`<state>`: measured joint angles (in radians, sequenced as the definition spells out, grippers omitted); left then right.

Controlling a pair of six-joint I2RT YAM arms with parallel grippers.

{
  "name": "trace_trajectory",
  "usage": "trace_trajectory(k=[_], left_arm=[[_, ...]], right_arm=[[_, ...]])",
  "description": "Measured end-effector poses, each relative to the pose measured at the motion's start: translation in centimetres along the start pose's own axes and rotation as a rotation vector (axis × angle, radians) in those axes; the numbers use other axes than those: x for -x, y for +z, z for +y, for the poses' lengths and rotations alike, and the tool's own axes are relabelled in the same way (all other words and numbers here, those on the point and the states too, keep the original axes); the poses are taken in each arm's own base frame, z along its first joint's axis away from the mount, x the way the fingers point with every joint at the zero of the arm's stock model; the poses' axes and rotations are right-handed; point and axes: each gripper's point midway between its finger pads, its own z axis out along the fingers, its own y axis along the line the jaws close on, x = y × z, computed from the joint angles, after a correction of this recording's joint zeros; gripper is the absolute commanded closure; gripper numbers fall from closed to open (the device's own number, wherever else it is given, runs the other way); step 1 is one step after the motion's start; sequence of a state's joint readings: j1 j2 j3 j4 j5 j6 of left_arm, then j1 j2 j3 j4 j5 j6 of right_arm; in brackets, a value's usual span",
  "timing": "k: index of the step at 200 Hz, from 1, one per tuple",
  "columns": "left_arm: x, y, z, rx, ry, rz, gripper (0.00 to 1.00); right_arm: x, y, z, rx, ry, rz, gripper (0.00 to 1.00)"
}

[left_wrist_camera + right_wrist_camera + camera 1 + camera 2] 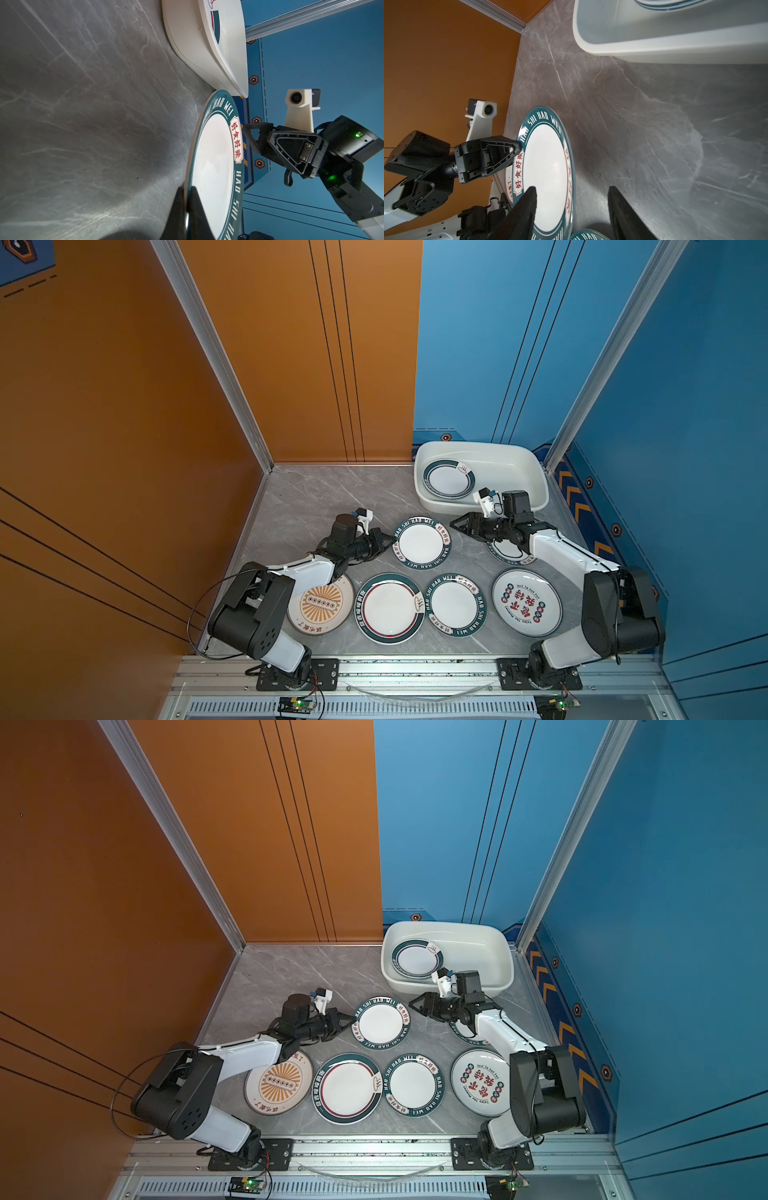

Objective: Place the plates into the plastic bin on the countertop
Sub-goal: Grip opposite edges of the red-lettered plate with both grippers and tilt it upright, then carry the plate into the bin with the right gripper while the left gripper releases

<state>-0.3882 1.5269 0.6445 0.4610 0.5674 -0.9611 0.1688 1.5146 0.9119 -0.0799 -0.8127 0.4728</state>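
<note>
My left gripper [392,540] [187,188] is shut on the left rim of a white plate with a dark green lettered rim [422,542] [214,166] at mid countertop [316,497]. Just right of that plate, my right gripper [454,524] [572,188] stands open, one finger over the plate's right edge [550,166] and holding nothing. The white plastic bin [478,444] sits at the back right with a green-rimmed plate [449,479] inside. In the front row lie a sunburst plate [322,605], a red-ringed plate [388,608], a lettered plate [455,605] and a red-character plate [525,602].
Another lettered plate [505,553] lies partly hidden under my right arm. Orange and blue walls close the countertop on the left, back and right. A silver aluminium rail [415,672] with the arm bases runs along the front edge.
</note>
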Motion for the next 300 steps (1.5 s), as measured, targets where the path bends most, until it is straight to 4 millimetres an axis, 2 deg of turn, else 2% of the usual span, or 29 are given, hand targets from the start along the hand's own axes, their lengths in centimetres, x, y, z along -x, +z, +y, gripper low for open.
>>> trace_trajectory(k=[29, 63, 112, 156, 182, 209, 232, 247, 273, 300], left_arm=[[0.2, -0.3, -0.5, 0.005, 0.017, 0.003, 1.00], [0.9, -0.6, -1.4, -0.003, 0.038, -0.006, 1.00], [1.1, -0.6, -1.5, 0.011, 0.044, 0.002, 1.00], [1.8, -0.6, -2.6, 0.000, 0.066, -0.007, 1.00], [1.9, -0.7, -2.3, 0.013, 0.071, 0.000, 1.00], [2.0, -0.7, -2.5, 0.008, 0.082, -0.001, 0.84], [2.0, -0.7, -2.4, 0.013, 0.080, 0.001, 0.73], [2.0, -0.8, -2.5, 0.012, 0.087, 0.000, 0.68], [2.0, -1.2, -2.9, 0.015, 0.103, -0.004, 0.59], [2.4, -2.5, -3.8, 0.012, 0.134, -0.032, 0.38]], right_arm=[[-0.9, 1.1, 0.6, 0.046, 0.009, 0.043, 0.47], [-2.2, 2.5, 0.5, 0.059, 0.032, 0.098, 0.51], [-3.1, 3.2, 1.4, 0.095, 0.047, 0.137, 0.72], [-3.2, 4.0, 1.8, 0.119, 0.069, 0.166, 0.85], [-2.7, 3.9, 2.7, 0.152, 0.089, 0.172, 0.94], [-2.1, 3.7, 3.0, 0.154, 0.099, 0.167, 1.00], [-1.1, 3.6, 3.6, 0.148, 0.086, 0.153, 1.00], [-0.1, 3.2, 3.7, 0.130, 0.083, 0.133, 1.00], [3.2, 1.8, 3.2, 0.081, 0.087, 0.058, 1.00], [7.3, -0.4, 1.9, -0.002, 0.101, -0.051, 1.00]])
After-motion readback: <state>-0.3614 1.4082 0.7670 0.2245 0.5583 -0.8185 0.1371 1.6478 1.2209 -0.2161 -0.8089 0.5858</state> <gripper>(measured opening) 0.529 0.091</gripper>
